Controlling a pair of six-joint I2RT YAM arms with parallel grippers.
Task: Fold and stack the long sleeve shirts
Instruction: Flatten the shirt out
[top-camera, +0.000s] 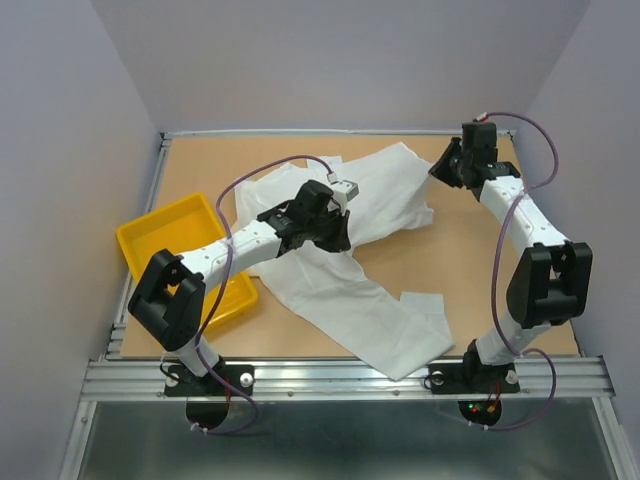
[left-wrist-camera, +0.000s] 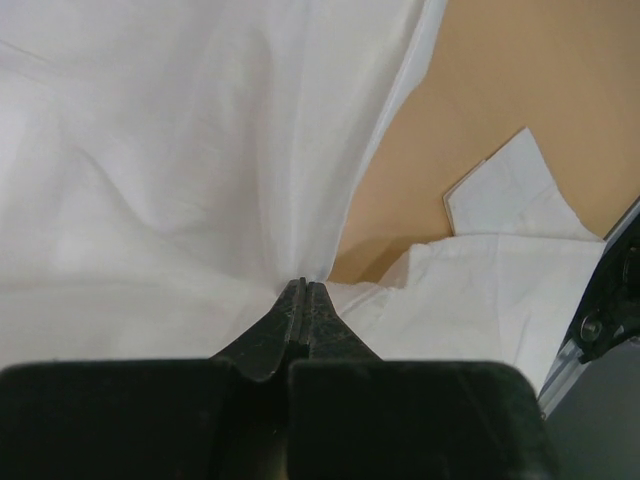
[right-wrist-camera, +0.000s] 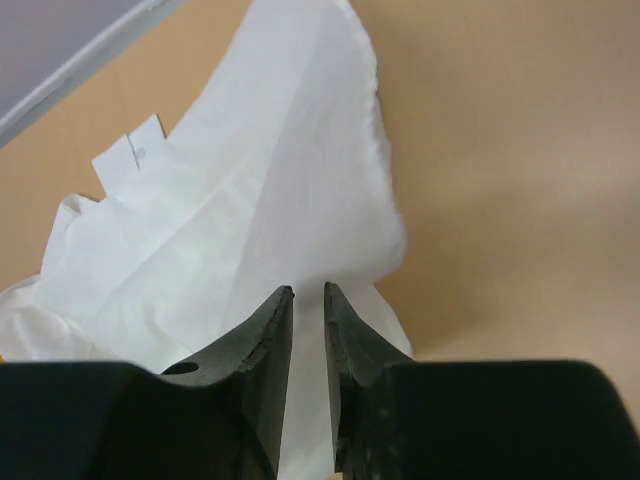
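Note:
One white long sleeve shirt (top-camera: 385, 195) lies crumpled across the middle of the table, a long part of it trailing to the front edge. My left gripper (top-camera: 338, 238) is over its centre, shut on a pinch of the fabric (left-wrist-camera: 180, 150) that rises to the closed tips (left-wrist-camera: 303, 285). My right gripper (top-camera: 442, 168) is at the shirt's far right edge. Its jaws stand a narrow gap apart (right-wrist-camera: 308, 290), with white cloth (right-wrist-camera: 270, 180) showing between and beyond them.
A yellow tray (top-camera: 150, 235) sits at the left edge, under the left arm. A small flat white cloth piece (top-camera: 420, 300) lies near the front right. Bare wood shows right of the shirt (top-camera: 480, 270). A metal rail (top-camera: 340, 375) runs along the front.

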